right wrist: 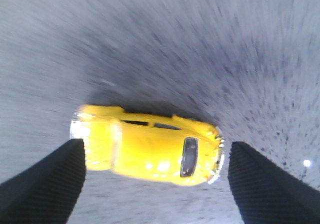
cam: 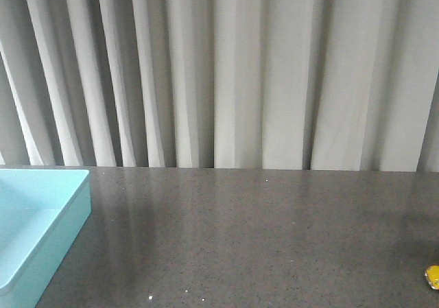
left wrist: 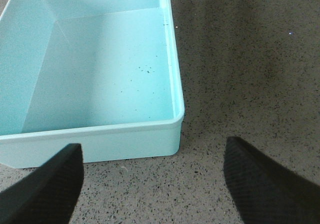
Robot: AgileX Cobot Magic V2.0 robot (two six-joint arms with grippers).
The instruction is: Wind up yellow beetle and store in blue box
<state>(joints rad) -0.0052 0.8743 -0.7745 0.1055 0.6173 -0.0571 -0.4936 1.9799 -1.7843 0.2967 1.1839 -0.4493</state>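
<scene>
The yellow beetle [right wrist: 150, 146] lies lengthwise between the two black fingers of my right gripper [right wrist: 155, 184], which is open; a small gap shows only between the car's right end and the pad there, and the view is blurred. In the front view only a sliver of the yellow beetle [cam: 433, 276] shows at the right edge. The blue box [cam: 34, 226] sits at the table's left, and nothing lies inside the blue box [left wrist: 95, 139] as the left wrist view shows it. My left gripper [left wrist: 152, 179] is open over bare table just outside the box's near wall. No arm shows in the front view.
The dark speckled table [cam: 240, 239] runs from the box to the right edge. A grey pleated curtain [cam: 226, 68] hangs behind the table's far edge.
</scene>
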